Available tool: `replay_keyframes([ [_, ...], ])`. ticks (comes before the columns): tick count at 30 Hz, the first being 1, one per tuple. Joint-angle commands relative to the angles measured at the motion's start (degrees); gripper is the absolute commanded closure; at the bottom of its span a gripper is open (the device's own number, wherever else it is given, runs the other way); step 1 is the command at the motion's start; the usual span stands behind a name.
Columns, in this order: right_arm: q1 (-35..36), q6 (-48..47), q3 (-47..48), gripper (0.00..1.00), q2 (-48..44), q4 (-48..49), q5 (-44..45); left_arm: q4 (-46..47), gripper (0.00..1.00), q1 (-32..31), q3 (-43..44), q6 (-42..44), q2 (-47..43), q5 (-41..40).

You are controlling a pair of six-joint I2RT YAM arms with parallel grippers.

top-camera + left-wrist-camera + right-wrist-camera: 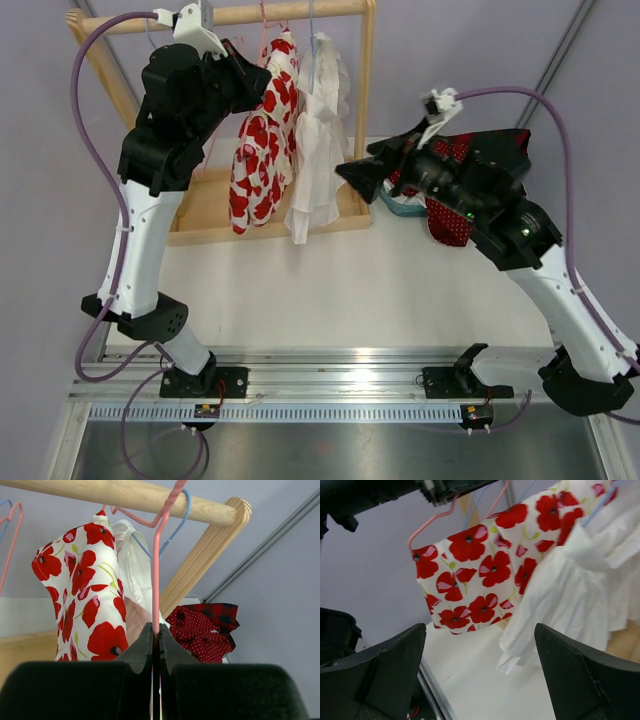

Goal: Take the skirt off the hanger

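Note:
The skirt point(262, 150), white with red poppies, hangs on a pink wire hanger point(156, 580) hooked over the wooden rail point(300, 12). My left gripper point(262, 78) is up at the rail, shut on the pink hanger's wire; in the left wrist view its tips point(156, 630) pinch the wire, with the skirt point(85, 595) just left of it. My right gripper point(355, 175) is open and empty, to the right of the hanging clothes. In the right wrist view point(480, 650) it faces the skirt point(480, 575) without touching it.
A white garment point(318, 140) hangs on a blue hanger point(175, 525) right beside the skirt, nearest my right gripper point(580, 590). The rack's wooden base point(210, 215) lies under the clothes. A pile of red dotted and plaid clothes point(460, 160) sits behind my right arm.

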Motion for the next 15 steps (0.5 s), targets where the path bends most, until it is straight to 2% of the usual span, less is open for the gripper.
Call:
replay_keyframes([
  [1, 10.3, -4.7, 4.9, 0.03, 5.7, -1.1, 6.1, 4.7, 1.00, -0.3, -0.7, -0.1, -3.0, 1.9],
  [4, 16.9, -5.1, 5.3, 0.03, 9.8, 1.9, 8.9, 4.7, 1.00, -0.3, -1.6, 0.0, -3.9, 2.4],
  [7, 20.5, -4.9, 6.1, 0.04, 13.8, 3.9, 10.4, 4.9, 1.00, -0.3, -3.0, 0.0, -5.1, 2.5],
  [12, 22.0, -5.4, 8.1, 0.05, 19.5, 5.8, 11.7, 6.2, 1.00, -0.3, -7.1, -0.6, -7.4, 3.6],
  [15, 22.1, -6.6, 8.2, 0.12, 21.2, 7.1, 15.3, 6.6, 1.00, -0.3, -9.0, -0.6, -8.9, 3.8],
])
